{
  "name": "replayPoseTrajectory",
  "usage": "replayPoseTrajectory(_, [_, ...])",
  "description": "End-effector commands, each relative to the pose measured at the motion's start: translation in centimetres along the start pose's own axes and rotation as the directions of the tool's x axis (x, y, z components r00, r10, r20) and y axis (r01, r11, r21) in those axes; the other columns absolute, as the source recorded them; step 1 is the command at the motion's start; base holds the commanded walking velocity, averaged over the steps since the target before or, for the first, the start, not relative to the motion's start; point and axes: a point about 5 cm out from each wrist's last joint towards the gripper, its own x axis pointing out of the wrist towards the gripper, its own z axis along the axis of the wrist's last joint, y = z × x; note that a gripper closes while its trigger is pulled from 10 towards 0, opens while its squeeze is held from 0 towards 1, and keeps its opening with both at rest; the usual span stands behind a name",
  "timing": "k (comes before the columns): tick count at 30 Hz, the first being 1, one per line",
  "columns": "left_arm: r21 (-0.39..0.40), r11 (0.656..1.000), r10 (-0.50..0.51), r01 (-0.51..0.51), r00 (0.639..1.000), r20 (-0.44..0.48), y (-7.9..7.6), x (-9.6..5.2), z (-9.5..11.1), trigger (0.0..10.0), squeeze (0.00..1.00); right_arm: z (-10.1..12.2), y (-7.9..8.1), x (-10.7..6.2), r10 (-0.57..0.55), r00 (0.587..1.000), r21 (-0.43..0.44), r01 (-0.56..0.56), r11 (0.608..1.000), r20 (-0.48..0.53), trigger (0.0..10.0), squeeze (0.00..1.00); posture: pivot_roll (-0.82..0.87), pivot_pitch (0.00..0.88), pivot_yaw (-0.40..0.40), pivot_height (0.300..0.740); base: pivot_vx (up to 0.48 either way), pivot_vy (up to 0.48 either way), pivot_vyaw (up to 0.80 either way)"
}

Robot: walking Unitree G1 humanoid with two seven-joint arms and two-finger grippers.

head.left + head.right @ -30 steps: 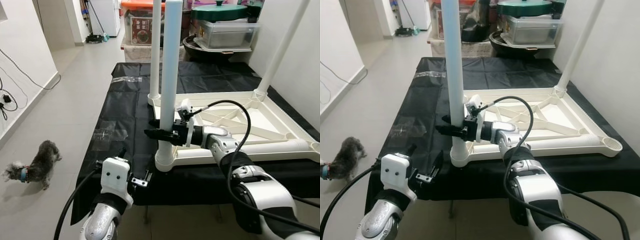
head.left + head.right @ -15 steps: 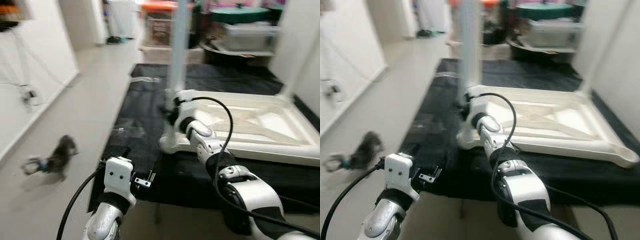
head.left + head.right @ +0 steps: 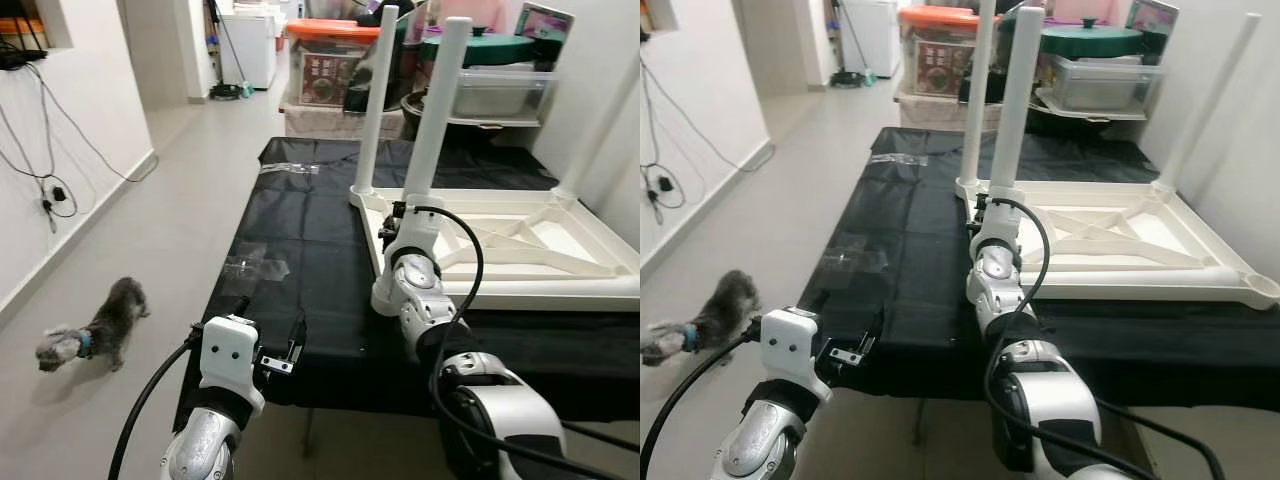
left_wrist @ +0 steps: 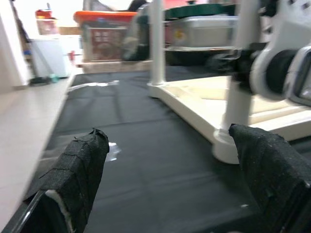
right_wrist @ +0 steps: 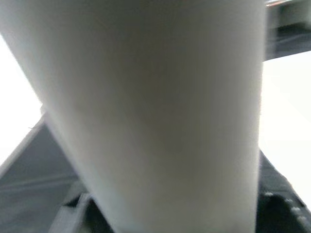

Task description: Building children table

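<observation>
The white children's table [image 3: 560, 292] lies upside down on a black-covered surface, with its legs pointing up. My right arm reaches to the near left leg [image 3: 437, 110] just above its socket. In the right wrist view that leg [image 5: 146, 107] stands very close, and my right gripper [image 5: 177, 213] is shut on it, with dark fingers [image 5: 73, 213] on either side. My left gripper [image 4: 170, 179] hangs low at the near edge of the black cover, open, with nothing between its fingers [image 4: 77, 165].
A small grey dog [image 3: 95, 330] stands on the tiled floor to the left. Storage boxes and a lidded pot [image 3: 480, 70] are stacked behind the table. A white wall runs along the right. Clear plastic wrap [image 3: 255, 265] lies on the black cover [image 3: 300, 220].
The camera swung and blurred, then settled with a wider view. My right wrist has turned around the near leg, still holding it. The dog has shifted a little on the floor.
</observation>
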Motion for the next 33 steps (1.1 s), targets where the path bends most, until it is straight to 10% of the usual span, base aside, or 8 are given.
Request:
replayPoseTrajectory(1, [0.002, 1.000, -0.006, 0.006, 1.000, -0.016, -0.2, 0.1, -0.4, 10.0, 0.00, -0.3, 0.6, -0.1, 0.049, 0.999, 0.022, -0.049, 0.999, -0.004, 10.0, 1.00, 0.00, 0.000, -0.036, 0.740, 0.000, 0.000, 0.00])
replayPoseTrajectory(2, [0.003, 1.000, -0.006, 0.006, 1.000, -0.015, -0.2, 0.1, -0.4, 10.0, 0.00, 0.5, 1.6, -0.1, 0.155, 0.987, 0.023, -0.156, 0.988, 0.047, 10.0, 0.00, 0.00, 0.000, -0.036, 0.740, 0.000, 0.000, 0.00])
replayPoseTrajectory(7, [0.005, 1.000, -0.004, 0.004, 1.000, -0.012, -0.1, 0.2, -0.4, 10.0, 0.00, 1.7, 1.4, 0.5, 0.295, 0.955, 0.113, -0.297, 0.948, 0.035, 10.0, 0.00, 0.00, 0.000, -0.039, 0.740, 0.000, 0.000, 0.00])
replayPoseTrajectory(13, [-0.005, 1.000, 0.004, -0.004, 1.000, -0.008, 0.0, 0.3, -0.3, 10.0, 0.00, 4.5, 1.5, 0.1, 0.697, 0.713, 0.162, -0.699, 0.697, 0.077, 10.0, 0.00, 0.00, 0.000, -0.036, 0.740, 0.000, 0.000, 0.00])
replayPoseTrajectory(21, [-0.009, 1.000, -0.007, 0.007, 1.000, -0.006, -0.2, 0.4, -0.3, 10.0, 0.00, 2.4, 3.4, -3.1, 0.979, 0.118, 0.106, -0.985, 0.137, -0.167, 10.0, 0.00, -0.01, 0.000, -0.031, 0.740, 0.000, 0.000, 0.00])
replayPoseTrajectory(30, [-0.001, 1.000, -0.002, 0.002, 1.000, -0.006, 0.0, 0.4, -0.3, 10.0, 0.00, 1.4, 4.7, -3.6, 0.973, 0.024, 0.127, -0.990, 0.055, -0.228, 10.0, 0.00, 0.00, 0.000, -0.033, 0.740, 0.000, 0.000, 0.00])
replayPoseTrajectory(31, [0.000, 1.000, 0.000, 0.000, 1.000, -0.006, 0.0, 0.4, -0.3, 10.0, 0.00, 1.3, 5.1, -3.6, 0.973, 0.043, 0.120, -0.990, 0.072, -0.228, 0.0, 0.00, 0.00, 0.000, -0.033, 0.740, 0.000, 0.000, 0.00])
replayPoseTrajectory(33, [0.000, 1.000, 0.002, -0.002, 1.000, -0.006, 0.1, 0.4, -0.3, 10.0, 0.00, 1.2, 5.5, -3.3, 0.969, 0.108, 0.076, -0.989, 0.128, -0.221, 0.0, 0.00, 0.00, 0.000, -0.033, 0.740, 0.000, 0.000, 0.00])
